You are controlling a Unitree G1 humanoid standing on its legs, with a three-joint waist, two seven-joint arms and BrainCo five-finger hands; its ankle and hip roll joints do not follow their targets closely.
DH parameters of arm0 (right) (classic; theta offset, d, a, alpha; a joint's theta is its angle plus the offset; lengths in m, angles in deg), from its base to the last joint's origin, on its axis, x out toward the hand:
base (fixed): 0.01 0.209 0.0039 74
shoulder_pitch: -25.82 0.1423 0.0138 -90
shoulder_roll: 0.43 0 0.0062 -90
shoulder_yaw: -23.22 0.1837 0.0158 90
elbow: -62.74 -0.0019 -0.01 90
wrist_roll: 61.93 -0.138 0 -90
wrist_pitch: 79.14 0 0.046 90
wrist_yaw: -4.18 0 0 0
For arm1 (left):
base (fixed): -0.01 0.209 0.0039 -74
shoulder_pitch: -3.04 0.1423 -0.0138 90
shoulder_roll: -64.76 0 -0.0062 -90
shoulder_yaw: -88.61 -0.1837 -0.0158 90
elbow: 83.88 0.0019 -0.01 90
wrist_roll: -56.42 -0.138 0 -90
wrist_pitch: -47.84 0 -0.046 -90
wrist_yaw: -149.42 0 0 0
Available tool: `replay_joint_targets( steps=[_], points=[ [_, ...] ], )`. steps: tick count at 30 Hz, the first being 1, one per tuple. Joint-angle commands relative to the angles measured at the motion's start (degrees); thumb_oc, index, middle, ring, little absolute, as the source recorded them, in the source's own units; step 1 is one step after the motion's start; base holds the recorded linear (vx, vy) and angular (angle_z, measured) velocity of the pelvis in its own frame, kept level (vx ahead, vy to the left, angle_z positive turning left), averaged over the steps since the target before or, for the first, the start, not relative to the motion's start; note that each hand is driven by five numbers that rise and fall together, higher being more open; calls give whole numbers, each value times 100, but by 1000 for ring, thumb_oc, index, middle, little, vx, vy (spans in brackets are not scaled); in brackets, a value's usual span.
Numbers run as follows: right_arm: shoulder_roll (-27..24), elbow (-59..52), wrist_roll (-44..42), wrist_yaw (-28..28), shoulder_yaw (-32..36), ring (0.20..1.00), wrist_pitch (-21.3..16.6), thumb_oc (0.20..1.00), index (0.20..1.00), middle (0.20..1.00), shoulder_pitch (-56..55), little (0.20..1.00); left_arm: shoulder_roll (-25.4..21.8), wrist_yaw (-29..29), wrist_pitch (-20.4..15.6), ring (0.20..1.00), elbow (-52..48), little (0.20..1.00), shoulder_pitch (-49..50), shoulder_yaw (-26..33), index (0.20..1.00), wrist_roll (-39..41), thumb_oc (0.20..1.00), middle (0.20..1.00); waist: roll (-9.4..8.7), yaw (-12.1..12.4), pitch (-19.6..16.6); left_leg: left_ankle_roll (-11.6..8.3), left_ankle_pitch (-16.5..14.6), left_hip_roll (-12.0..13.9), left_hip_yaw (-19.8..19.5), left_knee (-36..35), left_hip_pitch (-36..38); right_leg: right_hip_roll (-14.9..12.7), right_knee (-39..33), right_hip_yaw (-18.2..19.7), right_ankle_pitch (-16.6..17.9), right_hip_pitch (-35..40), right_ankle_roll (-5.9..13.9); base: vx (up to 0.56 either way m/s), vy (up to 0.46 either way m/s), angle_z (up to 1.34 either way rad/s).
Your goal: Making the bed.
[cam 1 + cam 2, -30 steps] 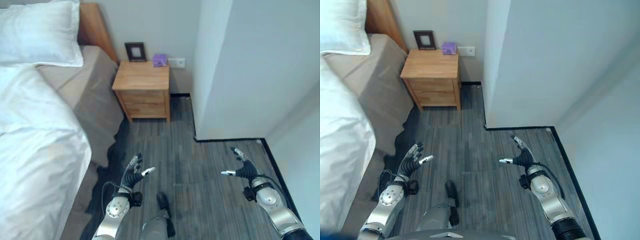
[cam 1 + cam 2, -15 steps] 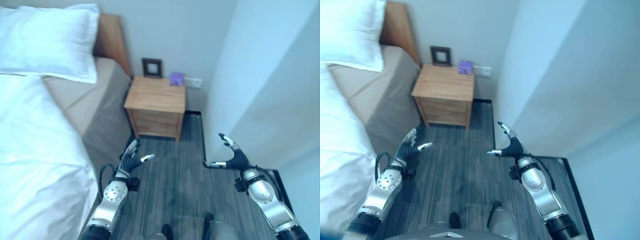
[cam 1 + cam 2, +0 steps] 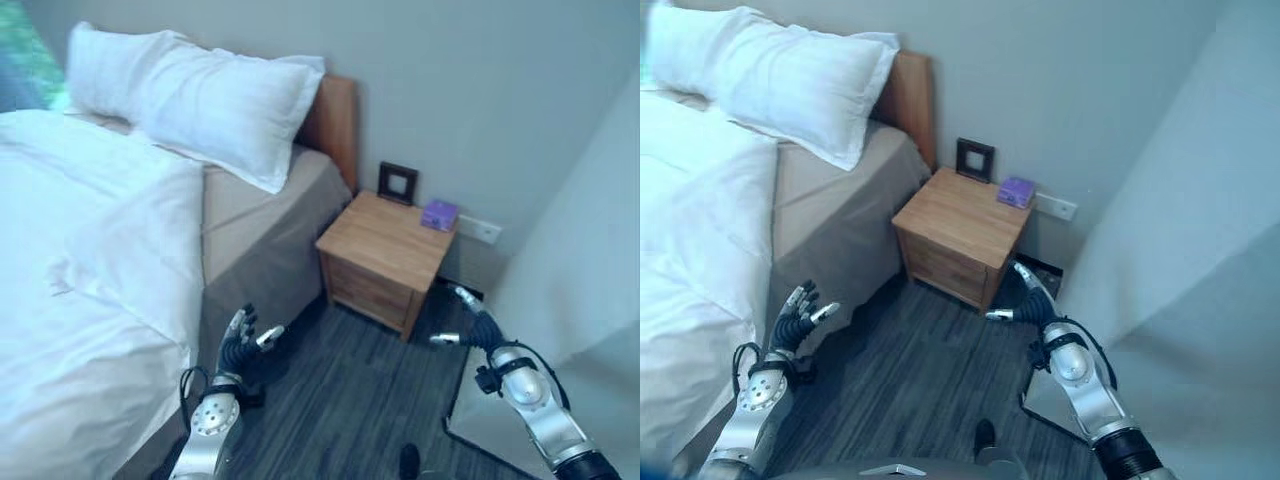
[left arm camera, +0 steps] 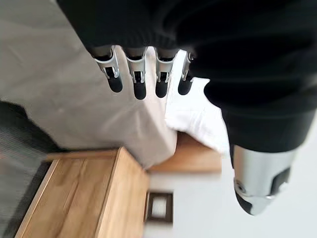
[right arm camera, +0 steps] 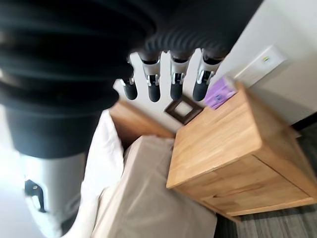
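Note:
The bed [image 3: 260, 225] has a taupe fitted sheet, bare along its near side and head end. A white duvet [image 3: 80, 260] covers the left part, rumpled, its edge hanging over the side. Two white pillows [image 3: 215, 105] lean against the wooden headboard [image 3: 335, 120]. My left hand [image 3: 238, 345] hovers open over the dark floor beside the bed's side, holding nothing. My right hand [image 3: 472, 328] is open in the air near the nightstand's right corner, also empty.
A wooden nightstand [image 3: 385, 255] stands beside the bed with a dark picture frame [image 3: 397, 182] and a small purple box [image 3: 438, 214] on it. A white wall [image 3: 590, 250] juts out on the right. Dark wood floor [image 3: 350, 400] lies between bed and wall.
The camera has swung left and up, bringing more of the bed and both pillows into view. Both hands stay open and empty in front of me.

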Motion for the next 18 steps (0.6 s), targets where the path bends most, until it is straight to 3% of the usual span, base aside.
replay_joint_targets(
  steps=[1,2,3,5,7,10,13,17,18],
  points=[
    [-54,-447,-111,-143,279,1000,-210,1000,1000,1000,142,1000,-343,-23,-314,1000,-326,1000,-192,169,1000,213,1000,1000,10,-124,80,242,272,22,525,-706,230,-421,110,22,-1158,452,573,286,-13,126],
    [-115,-490,-73,-137,288,1000,-193,1000,1000,1000,190,1000,-314,-7,-296,1000,-278,1000,-65,249,1000,124,1000,1000,120,-49,59,257,406,-195,617,-1235,69,-341,110,-101,-1263,541,586,162,35,70],
    [-120,-489,-73,-138,284,1000,-193,1000,1000,1000,189,1000,-308,-6,-294,1000,-284,1000,-58,250,1000,120,1000,1000,116,-63,50,261,432,-217,611,-1282,80,-351,110,-113,-1265,540,589,198,42,27],
    [-133,-442,-27,-136,265,1000,-172,1000,1000,1000,266,1000,-252,15,-278,1000,-138,1000,12,313,1000,60,1000,1000,198,21,38,200,807,-298,506,-1815,-76,-247,110,-270,-1396,666,579,163,21,9],
    [-96,-385,-44,-165,220,1000,-189,1000,1000,1000,387,1000,-227,93,-282,1000,-39,1000,66,411,1000,23,1000,1000,204,183,112,99,1207,-89,603,-2255,-431,-166,110,-527,-1534,904,528,261,40,26],
    [-76,-415,-84,-148,177,1000,-239,1000,1000,1000,430,1000,-287,149,-284,1000,61,1000,68,485,1000,6,1000,1000,163,240,148,72,1290,4,730,-2452,-445,-91,132,-652,-1633,1113,520,176,39,36],
    [-94,-473,-144,-65,110,1000,-269,1000,1000,1000,450,1000,-388,186,-240,1000,44,1000,165,562,1000,-52,1000,1000,102,304,89,62,1560,284,1321,-2438,-392,31,209,-772,-1807,1367,497,297,159,26],
    [-57,-444,-112,-26,-2,1000,-266,1000,1000,1000,564,1000,-452,162,-174,1000,105,1000,249,583,1000,-154,1000,1000,-37,407,-19,131,1594,206,1219,-2440,-352,-51,410,-747,-1896,1392,590,208,135,3],
    [-6,-384,-80,-59,-72,1000,-260,1000,1000,1000,661,1000,-526,178,-147,1000,198,1000,177,581,1000,-175,1000,1000,-163,493,-12,150,1563,184,1189,-2370,-398,-126,565,-755,-1919,1379,612,150,92,-6]
  ],
)
